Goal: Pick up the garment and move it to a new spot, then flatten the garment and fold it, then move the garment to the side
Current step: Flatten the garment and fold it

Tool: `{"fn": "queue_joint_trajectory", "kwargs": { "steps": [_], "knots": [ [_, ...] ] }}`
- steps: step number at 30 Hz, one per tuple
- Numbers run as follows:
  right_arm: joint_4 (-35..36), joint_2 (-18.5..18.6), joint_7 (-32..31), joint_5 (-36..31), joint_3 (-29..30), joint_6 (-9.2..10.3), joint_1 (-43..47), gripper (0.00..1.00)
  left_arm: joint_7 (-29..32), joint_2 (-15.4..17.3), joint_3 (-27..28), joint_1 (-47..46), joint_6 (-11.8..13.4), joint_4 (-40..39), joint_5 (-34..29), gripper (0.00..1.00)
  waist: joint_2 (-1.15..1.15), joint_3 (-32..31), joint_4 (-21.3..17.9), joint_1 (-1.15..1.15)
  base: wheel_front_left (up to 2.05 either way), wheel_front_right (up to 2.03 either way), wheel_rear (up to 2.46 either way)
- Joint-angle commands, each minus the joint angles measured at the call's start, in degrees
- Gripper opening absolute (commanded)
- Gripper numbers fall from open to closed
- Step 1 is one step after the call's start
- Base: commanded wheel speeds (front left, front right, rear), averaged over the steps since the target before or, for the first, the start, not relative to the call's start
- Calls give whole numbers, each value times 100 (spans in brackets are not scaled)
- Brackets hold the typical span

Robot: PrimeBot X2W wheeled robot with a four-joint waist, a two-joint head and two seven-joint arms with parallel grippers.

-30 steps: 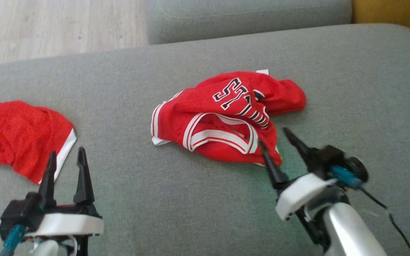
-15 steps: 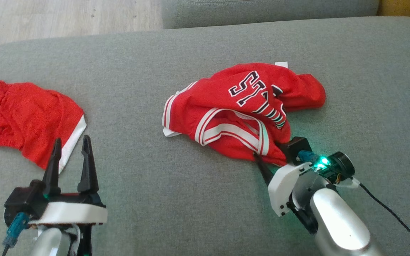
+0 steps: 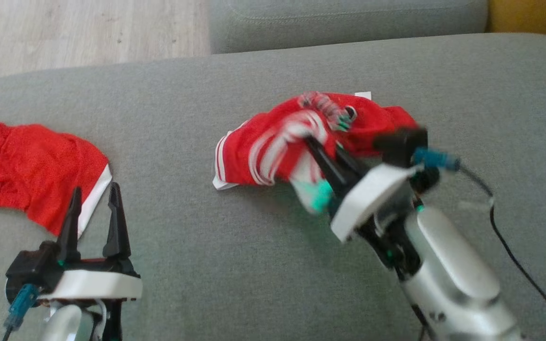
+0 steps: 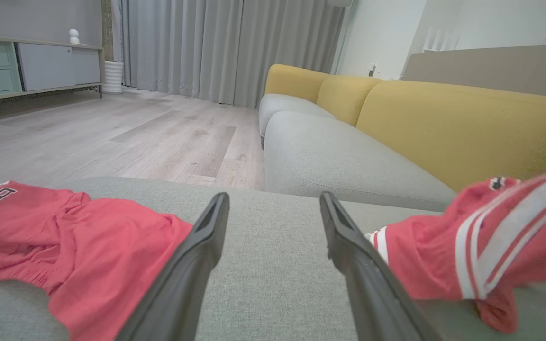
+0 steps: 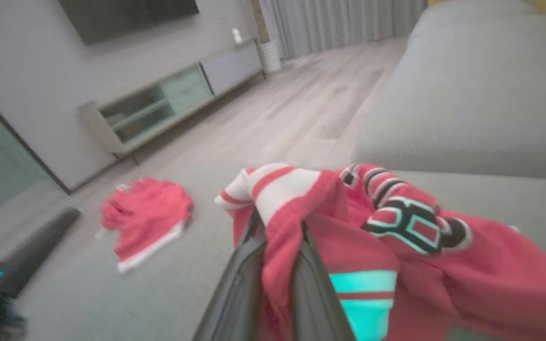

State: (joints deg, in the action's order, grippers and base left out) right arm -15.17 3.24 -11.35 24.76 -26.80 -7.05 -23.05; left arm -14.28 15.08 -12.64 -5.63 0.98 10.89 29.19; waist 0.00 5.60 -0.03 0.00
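Garment [image 3: 249,147]: red mesh jersey with white-striped trim, bunched on grey fabric sofa cushion [image 3: 206,265].
Right end effector [image 3: 323,147]: pinching a raised fold of the garment.
Left end effector [image 3: 95,189]: spread, empty.

Soft even daylight; motion blur smears the right gripper [image 3: 323,147] and garment [image 3: 244,151], tinged with green glow.

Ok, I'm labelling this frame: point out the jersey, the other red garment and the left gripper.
jersey [image 3: 242,151]: head view, red fabric near its striped edge.
other red garment [image 3: 31,166]: head view, middle of its cloth.
left gripper [image 3: 95,188]: head view, midway between its fingertips.
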Motion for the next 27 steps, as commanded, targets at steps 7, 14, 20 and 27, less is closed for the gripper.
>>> {"fn": "queue_joint_trajectory", "kwargs": {
  "steps": [7,14,20,27],
  "knots": [
    [761,-35,-48,2376,-571,-44,-1517,0,-67,78,284,-166,-45,-191,-41,100,0,-64,-75,0,0,0,0],
    [652,-36,900,3898,-763,-44,-3054,0,-69,41,208,-140,-112,-142,-102,100,0,-123,-58,0,0,0,0],
    [-68,-29,1428,3861,-409,-44,-3529,0,-71,-3,211,-86,-115,-150,-117,100,0,-170,-92,0,0,0,0],
    [-1459,325,1334,2951,450,-44,-2829,0,-71,-30,238,-97,-158,-205,-123,100,0,-5,-50,0,0,0,0]
  ]
}}
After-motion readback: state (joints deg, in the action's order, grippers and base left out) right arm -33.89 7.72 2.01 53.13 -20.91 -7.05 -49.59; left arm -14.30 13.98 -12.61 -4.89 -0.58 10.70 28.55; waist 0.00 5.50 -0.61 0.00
